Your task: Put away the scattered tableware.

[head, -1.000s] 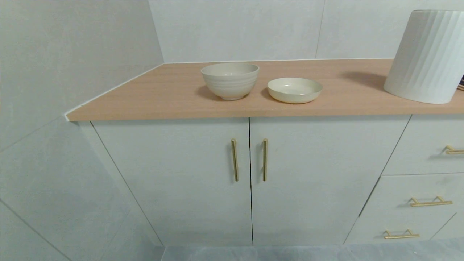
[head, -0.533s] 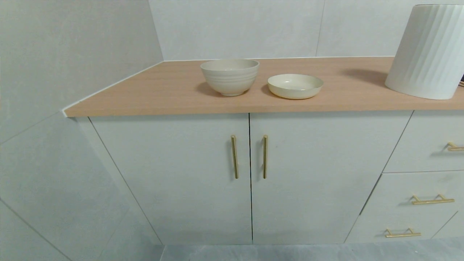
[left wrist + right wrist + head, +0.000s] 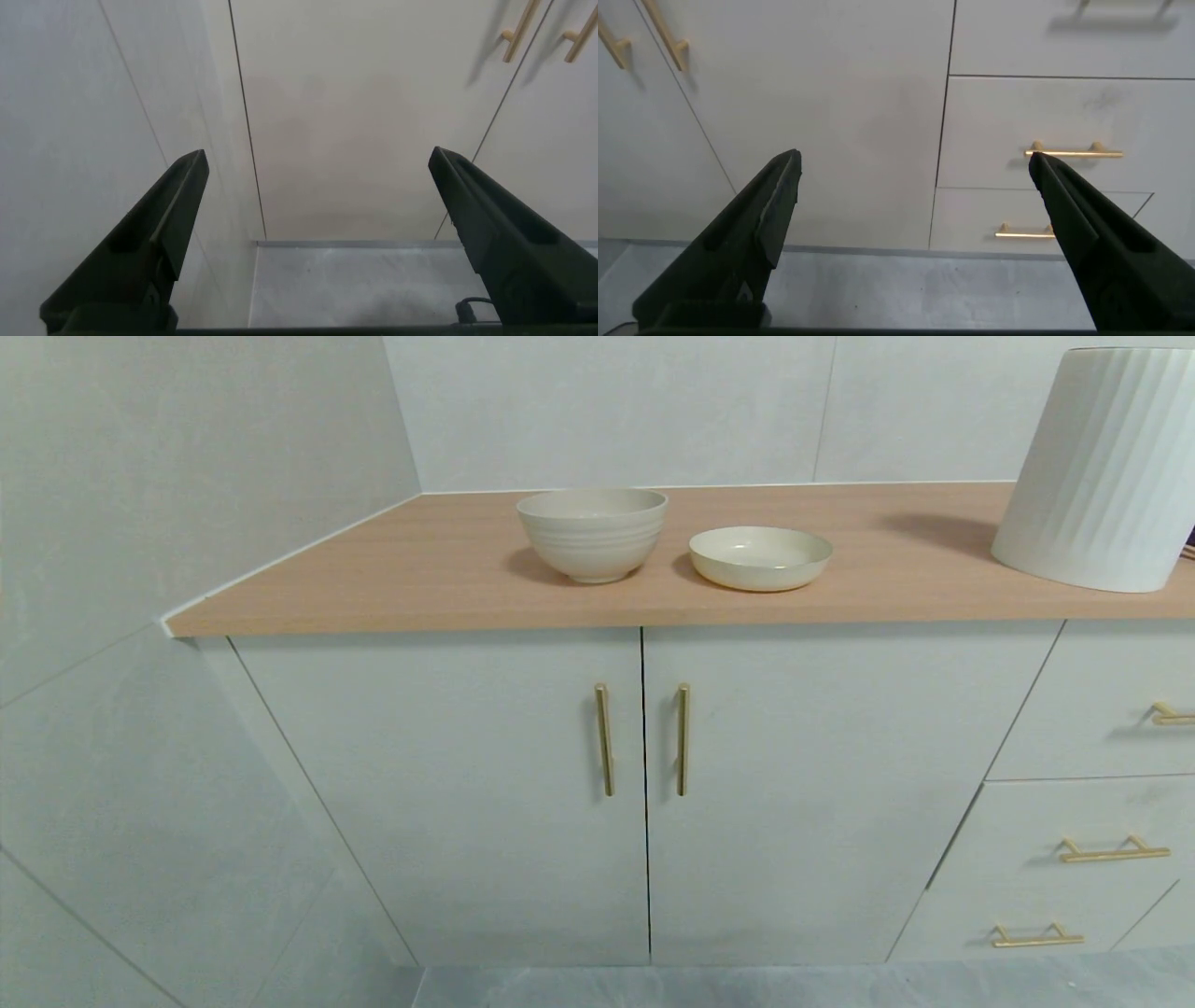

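A deep ribbed cream bowl (image 3: pixel 592 533) stands on the wooden countertop (image 3: pixel 401 574). Just to its right sits a shallow cream dish (image 3: pixel 760 556). Below them the white double-door cabinet (image 3: pixel 467 803) is shut, with two upright gold handles (image 3: pixel 605 739) at the centre seam. My left gripper (image 3: pixel 318 168) hangs open low before the left door, nothing between its fingers. My right gripper (image 3: pixel 913 163) is open too, low in front of the cabinet where the doors meet the drawers.
A tall white ribbed container (image 3: pixel 1102 467) stands at the counter's right end. Drawers with gold handles (image 3: pixel 1111 850) fill the cabinet's right side. A tiled wall (image 3: pixel 140 616) closes the left. Grey floor (image 3: pixel 747 987) lies at the foot of the cabinet.
The head camera shifted slightly between one second ago and half a second ago, so the whole scene sits a bit higher in the picture. Nothing on the counter has moved.
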Controlling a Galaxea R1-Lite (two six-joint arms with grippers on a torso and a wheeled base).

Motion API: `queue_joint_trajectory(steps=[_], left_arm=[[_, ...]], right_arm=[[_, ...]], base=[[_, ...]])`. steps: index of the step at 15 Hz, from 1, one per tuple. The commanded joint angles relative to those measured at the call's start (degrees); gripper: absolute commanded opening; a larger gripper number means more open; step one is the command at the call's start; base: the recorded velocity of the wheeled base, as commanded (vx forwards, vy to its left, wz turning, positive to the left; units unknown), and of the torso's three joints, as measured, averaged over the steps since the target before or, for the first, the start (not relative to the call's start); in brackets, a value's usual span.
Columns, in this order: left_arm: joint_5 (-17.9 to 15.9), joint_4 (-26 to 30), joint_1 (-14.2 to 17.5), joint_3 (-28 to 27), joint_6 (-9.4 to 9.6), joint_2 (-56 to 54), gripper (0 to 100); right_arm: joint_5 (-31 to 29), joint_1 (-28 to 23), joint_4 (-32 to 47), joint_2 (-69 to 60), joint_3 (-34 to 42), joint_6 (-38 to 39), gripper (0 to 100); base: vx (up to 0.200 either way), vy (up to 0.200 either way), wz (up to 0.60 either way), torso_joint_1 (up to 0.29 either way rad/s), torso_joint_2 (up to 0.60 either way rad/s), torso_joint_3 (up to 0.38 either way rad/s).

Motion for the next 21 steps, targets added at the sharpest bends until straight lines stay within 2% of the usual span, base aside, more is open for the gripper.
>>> queue_joint_trajectory(steps=[1,4,5,9,10,15,17,21], left_arm=[[0.01,-0.01,0.02,0.0,-0.02,0.0,100],[0.01,-0.01,0.02,0.0,0.07,0.0,100],[0.01,-0.01,0.02,0.0,0.07,0.0,100],[0.01,-0.01,0.02,0.0,0.07,0.0,100],[0.01,-0.01,0.02,0.0,0.07,0.0,100],[0.01,-0.01,0.02,0.0,0.07,0.0,100],[0.01,-0.1,0.02,0.0,0.07,0.0,100],[0.01,-0.01,0.02,0.0,0.07,0.0,100]], right_arm=[[-0.02,0.0,-0.04,0.07,0.01,-0.04,100],[0.24,0.09,-0.21,0.34,-2.36,0.48,100],[1.82,1.32,0.14,3.41,-8.87,3.47,100],[8.24,3.96,-0.3,17.39,-10.71,3.74,100],[11.67,6.06,-0.57,25.3,-11.77,3.65,100],[14.57,12.13,-2.15,40.68,-18.18,3.74,100],[14.66,14.68,-6.02,51.49,-21.35,3.74,100],[14.39,19.95,-19.11,68.89,-25.13,3.91,100]], base=[[0.0,0.0,0.0,0.0,0.0,0.0],[0.0,0.0,0.0,0.0,0.0,0.0],[0.0,0.0,0.0,0.0,0.0,0.0],[0.0,0.0,0.0,0.0,0.0,0.0],[0.0,0.0,0.0,0.0,0.0,0.0],[0.0,0.0,0.0,0.0,0.0,0.0],[0.0,0.0,0.0,0.0,0.0,0.0],[0.0,0.0,0.0,0.0,0.0,0.0]])
